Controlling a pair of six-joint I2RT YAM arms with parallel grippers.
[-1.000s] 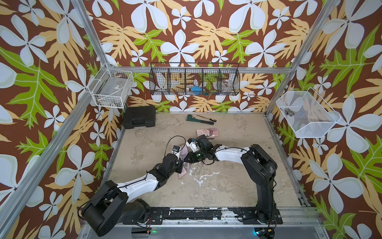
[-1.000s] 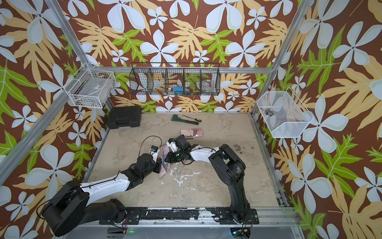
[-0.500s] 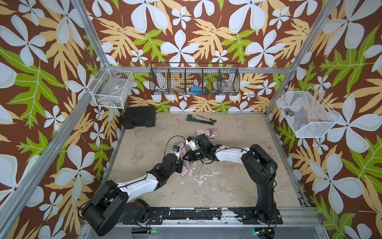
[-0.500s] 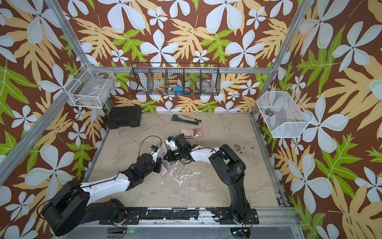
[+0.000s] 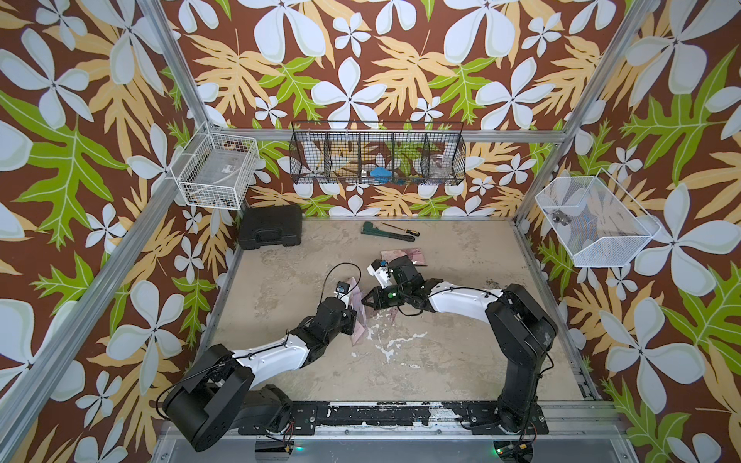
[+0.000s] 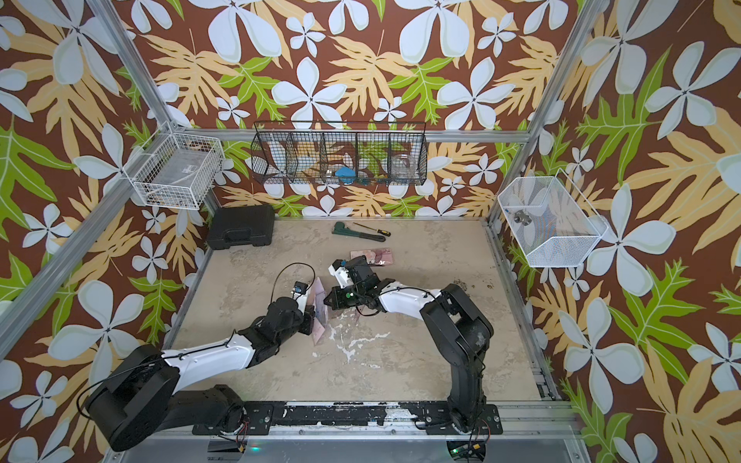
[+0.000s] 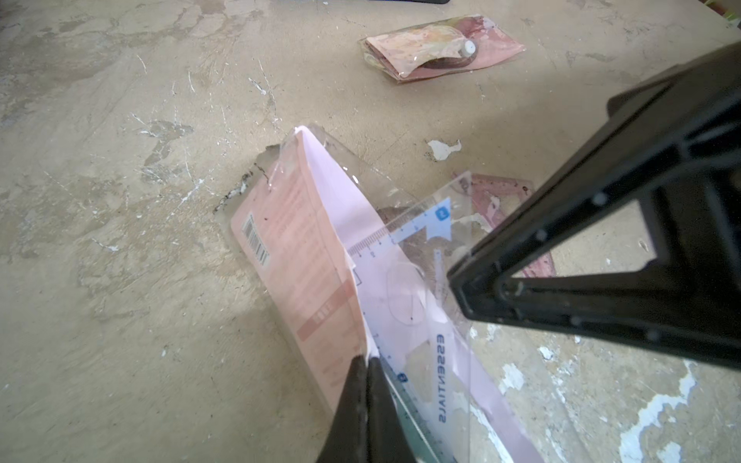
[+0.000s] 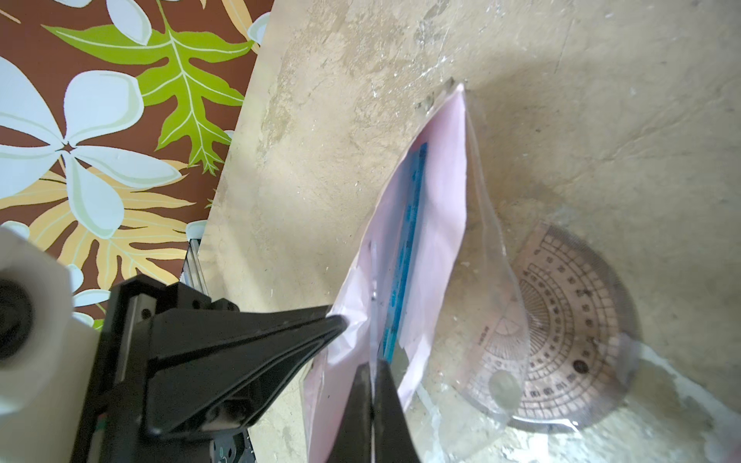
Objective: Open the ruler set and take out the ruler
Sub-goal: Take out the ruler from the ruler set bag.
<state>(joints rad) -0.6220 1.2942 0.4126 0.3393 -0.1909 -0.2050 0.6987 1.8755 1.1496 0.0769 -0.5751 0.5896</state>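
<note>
Pink ruler set (image 7: pixel 296 256), right jaws tighter

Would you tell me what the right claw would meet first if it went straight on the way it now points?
The pouch: the right claw points along its inside, beside the blue ruler. Beyond it lies the table, though depth is hard to judge.

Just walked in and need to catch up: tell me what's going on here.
Both arms are at the ruler set pouch. The left end effector is shut on its pink card side, the right end effector on a clear set square, and the mouth gapes open. The blue ruler sits inside, not yet out; a protractor lies on the table.
</note>
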